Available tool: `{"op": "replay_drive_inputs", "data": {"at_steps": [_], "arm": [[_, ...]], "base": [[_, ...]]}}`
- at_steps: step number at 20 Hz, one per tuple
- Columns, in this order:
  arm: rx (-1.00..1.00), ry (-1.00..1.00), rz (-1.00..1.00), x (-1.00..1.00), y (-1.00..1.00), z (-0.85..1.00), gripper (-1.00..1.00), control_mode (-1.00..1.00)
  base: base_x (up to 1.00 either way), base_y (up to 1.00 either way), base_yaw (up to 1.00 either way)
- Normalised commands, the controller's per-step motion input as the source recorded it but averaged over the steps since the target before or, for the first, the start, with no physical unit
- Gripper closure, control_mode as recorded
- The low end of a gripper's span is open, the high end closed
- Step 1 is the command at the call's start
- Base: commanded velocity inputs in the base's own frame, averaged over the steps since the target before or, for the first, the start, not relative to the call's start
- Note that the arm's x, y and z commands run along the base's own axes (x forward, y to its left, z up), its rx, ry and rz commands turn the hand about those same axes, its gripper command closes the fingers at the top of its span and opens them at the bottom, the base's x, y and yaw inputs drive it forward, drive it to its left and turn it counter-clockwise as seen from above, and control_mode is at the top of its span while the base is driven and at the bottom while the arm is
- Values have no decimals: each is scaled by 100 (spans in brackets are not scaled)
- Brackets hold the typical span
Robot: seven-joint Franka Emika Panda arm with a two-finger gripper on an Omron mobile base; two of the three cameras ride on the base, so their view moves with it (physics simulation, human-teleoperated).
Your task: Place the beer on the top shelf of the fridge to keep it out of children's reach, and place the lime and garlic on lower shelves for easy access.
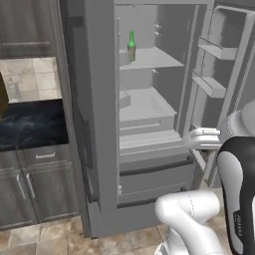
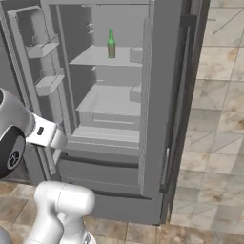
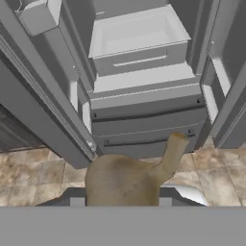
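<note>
The gripper (image 3: 122,204) grasps the tan-brown garlic bulb (image 3: 129,178) before the open grey fridge (image 1: 99,149); carry it level into the box-like bin (image 3: 137,31) under the top shelf (image 1: 149,60) holding the green glass beer bottle (image 1: 131,46).

Flat even rendered light, soft shadows, no glare; coarse, slightly blurry pictures.

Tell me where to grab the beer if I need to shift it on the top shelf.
Grip the beer around its straight lower body, coming in level through the open front of the fridge. It stands upright on the top shelf; the neck is thin and tapered, probably a poorer hold.
</note>
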Motion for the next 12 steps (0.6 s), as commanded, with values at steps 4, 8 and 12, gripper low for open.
{"op": "replay_drive_inputs", "data": {"at_steps": [4, 8, 12], "arm": [[0, 0, 0, 0, 0, 0, 100, 100], [0, 0, 0, 0, 0, 0, 100, 100], [0, 0, 0, 0, 0, 0, 100, 100]], "base": [[15, -42, 0], [25, -23, 0], [41, -1, 0]]}}
